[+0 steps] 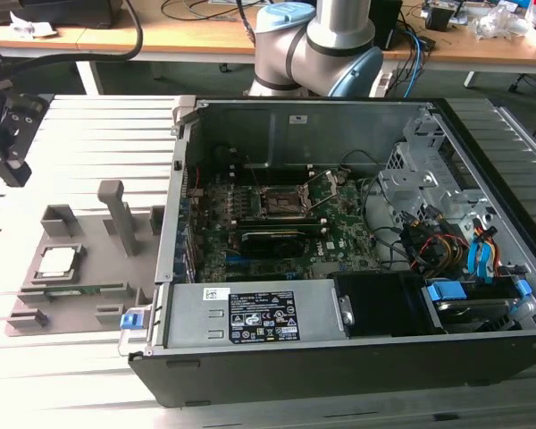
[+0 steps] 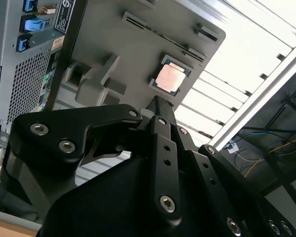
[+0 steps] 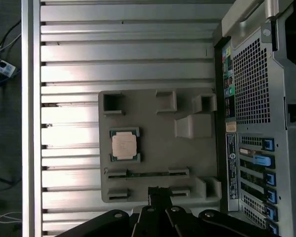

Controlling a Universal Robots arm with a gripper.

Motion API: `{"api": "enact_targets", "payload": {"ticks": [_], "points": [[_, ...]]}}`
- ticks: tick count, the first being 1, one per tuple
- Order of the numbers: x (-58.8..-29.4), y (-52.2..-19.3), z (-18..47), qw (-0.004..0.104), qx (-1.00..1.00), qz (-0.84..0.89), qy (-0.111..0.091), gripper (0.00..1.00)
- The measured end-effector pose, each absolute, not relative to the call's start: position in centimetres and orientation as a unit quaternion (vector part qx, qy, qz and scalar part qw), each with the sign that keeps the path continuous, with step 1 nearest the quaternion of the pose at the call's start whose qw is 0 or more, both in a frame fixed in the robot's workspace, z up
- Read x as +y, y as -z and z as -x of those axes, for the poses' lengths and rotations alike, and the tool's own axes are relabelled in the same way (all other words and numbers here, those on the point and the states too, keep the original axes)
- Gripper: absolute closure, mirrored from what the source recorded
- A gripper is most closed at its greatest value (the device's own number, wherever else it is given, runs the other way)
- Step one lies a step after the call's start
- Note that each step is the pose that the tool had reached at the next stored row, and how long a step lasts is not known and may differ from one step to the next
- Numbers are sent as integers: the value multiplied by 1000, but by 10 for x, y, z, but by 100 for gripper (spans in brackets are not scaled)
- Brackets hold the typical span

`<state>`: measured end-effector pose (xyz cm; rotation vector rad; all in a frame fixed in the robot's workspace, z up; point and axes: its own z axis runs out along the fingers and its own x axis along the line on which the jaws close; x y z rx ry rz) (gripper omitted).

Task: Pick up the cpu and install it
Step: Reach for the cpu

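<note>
Exterior view, left to right. Gripper: far left, raised above the slatted table, jaws drawn together on nothing, judging by both wrist views. Grey holder: left of the case. The cpu lies flat in its recess, well apart from the gripper, with the memory stick just nearer. Open computer case: right, with the socket on the motherboard apparently vacant. Progress: pick-up not begun; installation wholly outstanding.
</note>
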<state>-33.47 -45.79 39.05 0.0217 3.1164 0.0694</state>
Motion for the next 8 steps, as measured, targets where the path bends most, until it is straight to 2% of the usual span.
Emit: {"api": "enact_targets", "payload": {"ticks": [8], "points": [[-448,-390,341,11,999,28,-22,89]]}}
